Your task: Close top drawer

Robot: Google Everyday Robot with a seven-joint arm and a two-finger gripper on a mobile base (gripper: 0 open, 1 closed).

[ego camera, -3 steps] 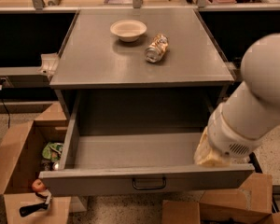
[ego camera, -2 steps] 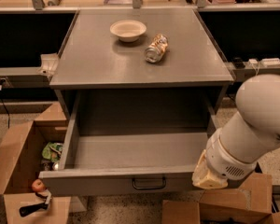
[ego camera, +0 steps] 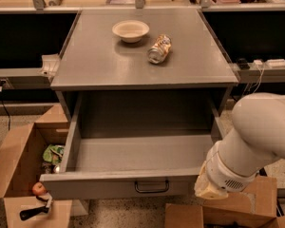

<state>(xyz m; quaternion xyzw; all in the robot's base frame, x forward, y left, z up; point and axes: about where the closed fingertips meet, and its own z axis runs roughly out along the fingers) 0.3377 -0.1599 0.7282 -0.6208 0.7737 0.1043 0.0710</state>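
Jaw state: cannot tell. Gripper (ego camera: 210, 190) sits at 5 o'clock, by the right end of the top drawer (ego camera: 99, 188) front; drawer stands open.

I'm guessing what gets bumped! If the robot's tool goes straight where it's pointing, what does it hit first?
Probably the front panel of the top drawer. The tool sits by its right front corner, aimed down and left, but depth is unclear.

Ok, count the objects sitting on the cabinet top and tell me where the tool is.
2: a white bowl toward the back centre, and a crushed can lying just right of it. The tool is by the front right corner of the open top drawer.
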